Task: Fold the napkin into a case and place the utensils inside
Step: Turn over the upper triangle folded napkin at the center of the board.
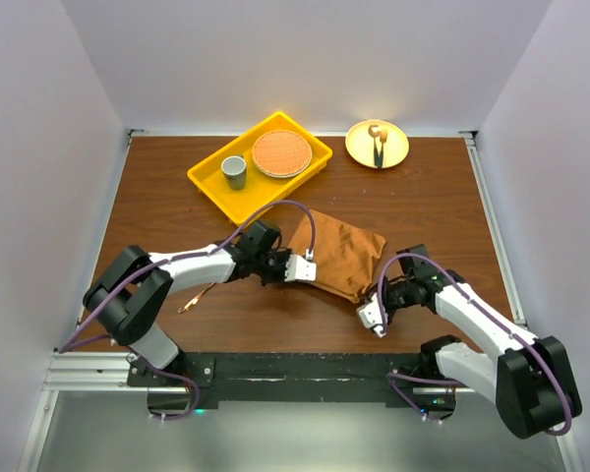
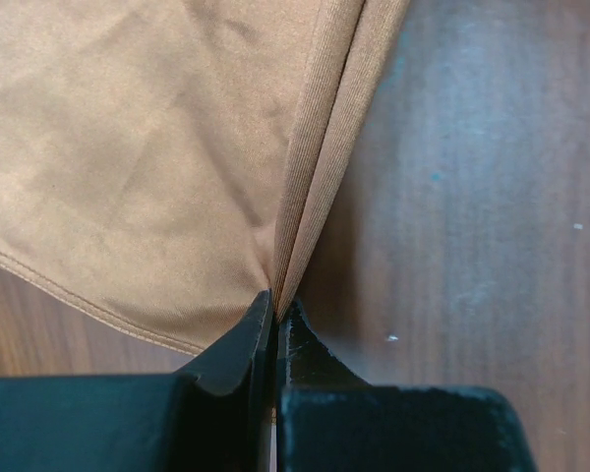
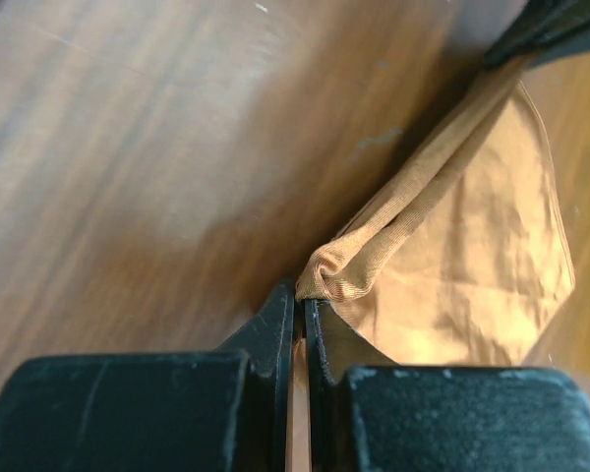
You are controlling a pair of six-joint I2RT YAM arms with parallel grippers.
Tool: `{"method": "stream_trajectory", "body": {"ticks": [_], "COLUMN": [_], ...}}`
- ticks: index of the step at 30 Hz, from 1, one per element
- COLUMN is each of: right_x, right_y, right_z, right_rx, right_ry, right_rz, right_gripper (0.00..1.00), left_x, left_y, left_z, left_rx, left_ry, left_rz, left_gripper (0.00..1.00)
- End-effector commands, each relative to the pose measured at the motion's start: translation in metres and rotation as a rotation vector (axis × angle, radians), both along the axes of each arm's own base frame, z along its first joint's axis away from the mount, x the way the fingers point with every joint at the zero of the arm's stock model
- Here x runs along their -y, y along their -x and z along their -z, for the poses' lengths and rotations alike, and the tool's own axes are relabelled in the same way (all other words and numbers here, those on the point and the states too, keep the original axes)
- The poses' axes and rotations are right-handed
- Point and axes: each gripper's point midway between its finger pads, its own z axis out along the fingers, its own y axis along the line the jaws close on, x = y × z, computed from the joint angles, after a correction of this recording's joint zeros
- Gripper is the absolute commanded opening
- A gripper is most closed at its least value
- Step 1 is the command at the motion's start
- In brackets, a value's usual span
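Note:
The rust-brown napkin (image 1: 341, 251) lies folded in the middle of the table, its near edge stretched between my two grippers. My left gripper (image 1: 312, 271) is shut on the napkin's left near corner; the left wrist view shows the doubled edge (image 2: 310, 177) running out of the closed tips (image 2: 275, 300). My right gripper (image 1: 365, 296) is shut on the right near corner, bunched at the tips (image 3: 300, 288), with the cloth (image 3: 472, 275) spreading beyond. The copper spoon (image 1: 199, 297) lies on the table under my left arm. No finished case shows.
A yellow tray (image 1: 208, 178) at the back holds a grey cup (image 1: 235, 171) and an orange plate (image 1: 280, 153). A yellow plate (image 1: 398, 150) at the back right carries two short dark-handled utensils (image 1: 378, 147). White walls close in the table on three sides.

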Motion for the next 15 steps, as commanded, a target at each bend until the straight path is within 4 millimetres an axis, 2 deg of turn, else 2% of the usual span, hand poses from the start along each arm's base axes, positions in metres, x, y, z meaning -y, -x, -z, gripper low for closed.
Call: {"method": "stream_trajectory", "body": {"ticks": [1, 2, 3, 4, 5, 7, 8, 10, 12, 13, 14, 15], "right_x": [0.005, 0.006, 0.006, 0.006, 0.007, 0.010, 0.010, 0.009, 0.009, 0.010, 0.013, 0.014], "right_y": [0.029, 0.032, 0.032, 0.031, 0.032, 0.031, 0.031, 0.022, 0.006, -0.022, -0.030, -0.044], "right_z": [0.005, 0.001, -0.004, -0.012, -0.024, -0.043, -0.057, -0.080, -0.103, -0.118, -0.120, -0.125], "right_rx": [-0.034, -0.043, -0.044, -0.030, -0.047, -0.036, -0.061, -0.058, -0.155, -0.115, -0.227, -0.247], "right_ry": [0.036, 0.040, 0.041, 0.037, 0.039, 0.034, 0.026, -0.014, -0.072, -0.106, -0.141, -0.165], "right_rz": [-0.108, -0.113, -0.109, -0.100, -0.077, -0.038, 0.006, 0.105, 0.315, 0.429, 0.587, 0.665], "right_gripper": [0.26, 0.42, 0.55, 0.63, 0.75, 0.83, 0.89, 0.92, 0.93, 0.93, 0.93, 0.91], "left_x": [-0.005, -0.007, -0.006, -0.006, -0.009, -0.005, -0.008, -0.002, 0.005, 0.007, 0.010, 0.010], "left_y": [0.012, 0.017, 0.023, 0.025, 0.033, 0.044, 0.052, 0.056, 0.047, 0.039, 0.029, 0.022], "left_z": [-0.008, -0.012, -0.016, -0.021, -0.029, -0.047, -0.058, -0.081, -0.099, -0.102, -0.106, -0.105], "left_rx": [0.029, 0.017, 0.006, 0.008, -0.005, -0.019, -0.028, -0.036, -0.030, -0.048, -0.041, -0.064], "left_ry": [-0.027, -0.031, -0.020, -0.014, -0.013, 0.028, 0.040, 0.096, 0.129, 0.145, 0.153, 0.156], "left_rz": [0.049, 0.061, 0.086, 0.103, 0.117, 0.171, 0.184, 0.187, 0.138, 0.084, 0.041, -0.015], "left_gripper": [0.14, 0.23, 0.40, 0.45, 0.55, 0.64, 0.65, 0.66, 0.65, 0.65, 0.61, 0.59]}}
